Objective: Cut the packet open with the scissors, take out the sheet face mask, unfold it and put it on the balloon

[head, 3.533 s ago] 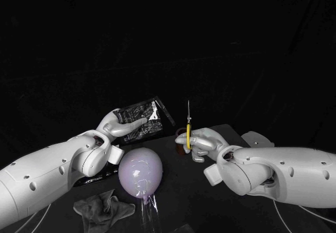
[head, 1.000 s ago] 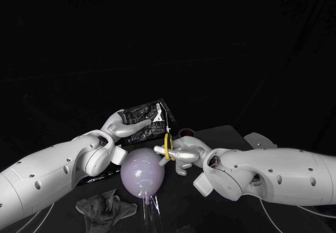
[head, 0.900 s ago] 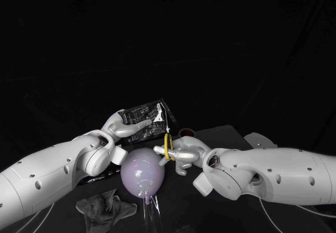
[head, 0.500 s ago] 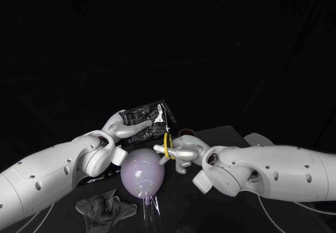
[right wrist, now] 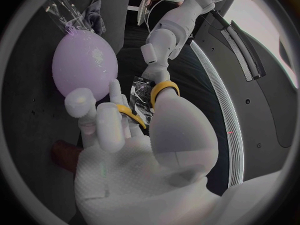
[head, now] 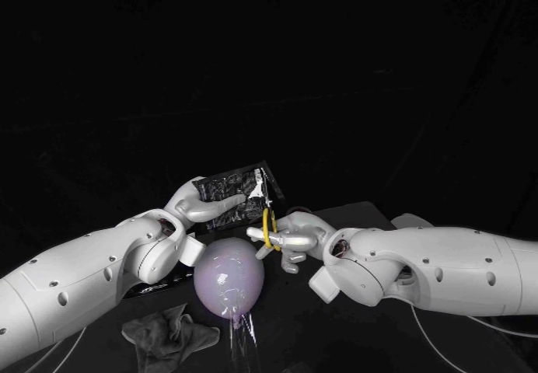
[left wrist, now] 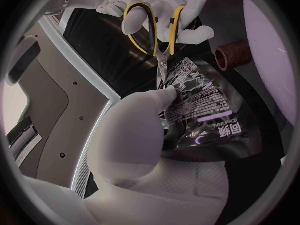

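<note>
Right hand fingers in scissors loops, blades at packet

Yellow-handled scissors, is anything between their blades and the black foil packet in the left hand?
Nothing visible stands between them. The blades of the yellow-handled scissors, held by the right hand, reach the edge of the black foil packet, close beside a fingertip of the left hand that holds it.

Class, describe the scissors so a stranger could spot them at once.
Start at the big pale purple balloon. Just beyond it the right hand holds the scissors, blades at the edge of the dark packet. Their yellow handle loops set them apart.
</note>
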Available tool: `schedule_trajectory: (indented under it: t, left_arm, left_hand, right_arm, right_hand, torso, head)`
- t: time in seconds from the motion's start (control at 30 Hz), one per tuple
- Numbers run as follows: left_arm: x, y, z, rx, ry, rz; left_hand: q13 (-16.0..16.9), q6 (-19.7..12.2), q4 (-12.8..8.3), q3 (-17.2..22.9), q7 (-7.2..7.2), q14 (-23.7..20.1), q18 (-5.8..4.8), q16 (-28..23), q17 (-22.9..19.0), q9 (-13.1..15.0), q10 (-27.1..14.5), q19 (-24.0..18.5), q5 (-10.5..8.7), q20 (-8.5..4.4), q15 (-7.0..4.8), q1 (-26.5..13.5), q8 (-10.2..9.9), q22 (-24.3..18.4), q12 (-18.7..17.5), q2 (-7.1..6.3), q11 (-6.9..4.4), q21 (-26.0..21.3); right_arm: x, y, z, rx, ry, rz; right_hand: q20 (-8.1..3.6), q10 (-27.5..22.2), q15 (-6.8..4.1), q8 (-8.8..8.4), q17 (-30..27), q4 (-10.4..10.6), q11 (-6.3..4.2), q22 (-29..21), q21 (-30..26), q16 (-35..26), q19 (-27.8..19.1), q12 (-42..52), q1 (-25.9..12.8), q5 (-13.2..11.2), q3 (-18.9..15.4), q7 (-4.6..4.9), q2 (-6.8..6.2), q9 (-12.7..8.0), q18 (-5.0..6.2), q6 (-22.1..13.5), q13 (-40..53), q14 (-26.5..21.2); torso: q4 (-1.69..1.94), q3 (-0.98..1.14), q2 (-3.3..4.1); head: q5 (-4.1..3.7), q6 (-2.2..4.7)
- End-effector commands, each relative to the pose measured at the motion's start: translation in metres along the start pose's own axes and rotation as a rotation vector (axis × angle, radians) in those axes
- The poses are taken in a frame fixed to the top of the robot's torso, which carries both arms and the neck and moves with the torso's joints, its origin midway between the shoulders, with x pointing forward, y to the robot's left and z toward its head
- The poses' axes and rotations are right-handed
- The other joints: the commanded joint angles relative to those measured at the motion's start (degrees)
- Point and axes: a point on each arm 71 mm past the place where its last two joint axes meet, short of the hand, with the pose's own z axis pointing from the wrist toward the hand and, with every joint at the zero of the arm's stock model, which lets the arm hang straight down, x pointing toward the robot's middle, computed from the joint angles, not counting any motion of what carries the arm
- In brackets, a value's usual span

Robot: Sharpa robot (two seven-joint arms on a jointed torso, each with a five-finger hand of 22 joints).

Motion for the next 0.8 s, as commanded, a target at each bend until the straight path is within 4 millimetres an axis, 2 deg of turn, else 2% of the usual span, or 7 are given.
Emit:
schedule_trajectory:
  t: [0.03, 0.5, 0.8]
  left_arm:
    - [0.003, -0.003, 0.001, 0.019, 0.023, 0.005]
    - [0.005, -0.003, 0.002, 0.020, 0.032, 0.014]
    - [0.006, -0.003, 0.003, 0.019, 0.033, 0.017]
  left_hand:
    - [0.0, 0.3, -0.2, 0.0, -0.01, 0.1, 1.17, -0.3, 0.0, 2.9, -0.1, -0.2, 0.31, -0.05, -0.27, 0.0, 0.2, -0.1, -0.2, 0.38, 0.17, 0.3]
    - [0.0, 0.3, -0.3, 0.0, -0.01, 0.1, 1.16, -0.3, 0.1, 2.9, -0.1, -0.2, 0.31, -0.05, -0.26, -0.1, 0.1, -0.1, -0.2, 0.41, 0.18, 0.3]
    - [0.0, 0.4, -0.3, 0.0, -0.01, 0.1, 1.16, -0.3, 0.1, 2.9, -0.1, -0.2, 0.31, -0.04, -0.26, -0.1, 0.1, -0.1, -0.2, 0.43, 0.18, 0.4]
  right_arm:
    - [0.001, 0.003, 0.001, -0.008, 0.030, -0.006]
    - [-0.007, 0.023, 0.005, -0.034, 0.020, -0.023]
    - [-0.013, 0.033, 0.009, -0.038, 0.015, -0.035]
  right_hand:
    - [-0.19, -0.3, -0.01, 0.23, -0.1, -0.1, -0.33, 0.0, -0.2, -0.2, -0.4, 0.1, -0.4, -0.1, -0.4, 1.72, 0.42, -0.1, 0.70, -1.5, -0.2, -0.5]
    - [-0.26, -0.4, -0.11, 0.50, -0.3, -0.2, -0.46, -0.1, -0.3, -0.3, -0.6, 0.1, -0.2, -0.1, -0.4, 1.53, 1.09, -0.2, 0.72, -1.1, -0.7, -0.7]
    - [-0.33, -0.2, -0.18, 0.79, -0.3, -0.2, -0.54, -0.1, -0.2, -0.3, -0.5, 0.2, -0.1, -0.1, -0.5, 1.46, 1.63, -0.2, 0.71, -0.6, -1.0, -0.7]
  torso:
    - [0.00, 0.01, -0.02]
    - [0.08, 0.01, 0.02]
    - [-0.02, 0.01, -0.01]
  head:
    - [0.01, 0.08]
    - [-0.12, 0.23]
    - [0.00, 0.22]
